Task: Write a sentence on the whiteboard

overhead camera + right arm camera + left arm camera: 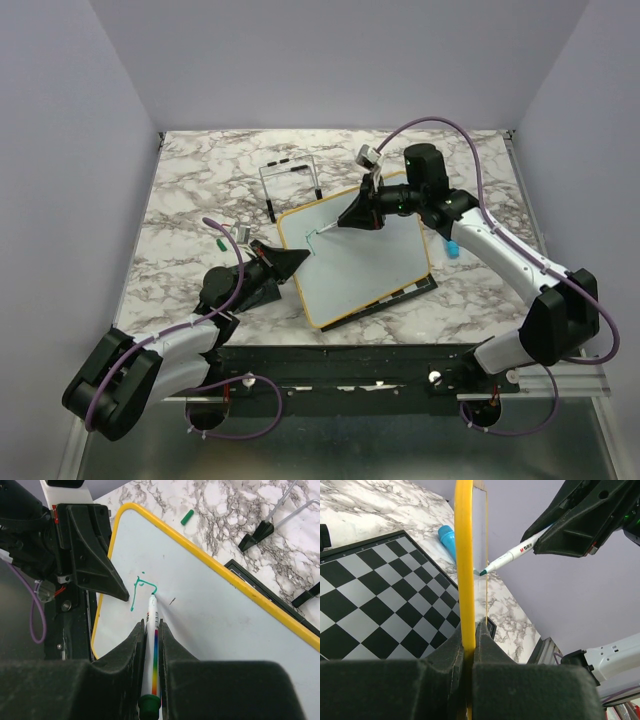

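A: Where is the board?

B: Mid-worktop (pixel 200 190), turned at an angle. The whiteboard (pixel 365 265) lies over the chessboard (pixel 380 595), which from above shows only as a dark strip along the board's near right edge. Whether the whiteboard rests flat on it or is raised, I cannot tell.

A: Anything behind it?

B: A wire stand (pixel 290 185), just beyond the far left corner.

A: And the left fingers?

B: The left fingers (pixel 295 259) are clenched on the whiteboard's left edge, with the yellow frame pinched between them and no gap showing. The frame hides their inner faces in the wrist view.

A: The right ones?

B: The right fingers (pixel 350 220) are closed tight around a marker (pixel 152 630), over the far left part of the board. Its rainbow-striped barrel runs up between them, and its tip touches the white surface.

A: Any loose bits?

B: A blue bottle-like object lies on the worktop just off the board's right edge. A green cap (pixel 219 242) is to the left, near the left arm.

A: What of the sentence?

B: The sentence (pixel 142 587) is only a short green hooked stroke with a small dash above it, and the tip sits at its end. It is too little to read as a letter.
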`<state>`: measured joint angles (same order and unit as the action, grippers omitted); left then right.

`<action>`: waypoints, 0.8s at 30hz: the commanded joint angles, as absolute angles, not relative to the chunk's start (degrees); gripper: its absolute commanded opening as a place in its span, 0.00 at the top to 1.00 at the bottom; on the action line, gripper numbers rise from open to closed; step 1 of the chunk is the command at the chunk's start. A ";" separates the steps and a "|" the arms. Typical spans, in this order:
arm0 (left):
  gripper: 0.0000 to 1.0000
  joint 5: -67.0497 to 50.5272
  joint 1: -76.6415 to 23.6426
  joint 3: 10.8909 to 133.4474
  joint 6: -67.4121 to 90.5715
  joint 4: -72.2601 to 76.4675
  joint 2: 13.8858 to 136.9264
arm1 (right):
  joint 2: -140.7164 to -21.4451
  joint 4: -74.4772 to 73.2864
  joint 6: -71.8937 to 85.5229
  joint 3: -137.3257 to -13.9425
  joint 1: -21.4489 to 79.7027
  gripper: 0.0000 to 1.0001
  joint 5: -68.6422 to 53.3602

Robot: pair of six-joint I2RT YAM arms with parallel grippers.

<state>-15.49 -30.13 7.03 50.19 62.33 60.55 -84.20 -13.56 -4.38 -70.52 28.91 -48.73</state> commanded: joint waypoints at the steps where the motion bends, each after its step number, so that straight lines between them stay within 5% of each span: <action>1: 1.00 -16.79 -30.32 6.06 43.42 60.29 60.56 | -83.23 -16.08 -7.73 -68.47 28.65 0.99 -46.49; 24: 1.00 -17.05 -30.32 5.98 43.86 62.05 61.96 | -86.92 -17.58 -7.30 -69.43 31.47 0.99 -51.59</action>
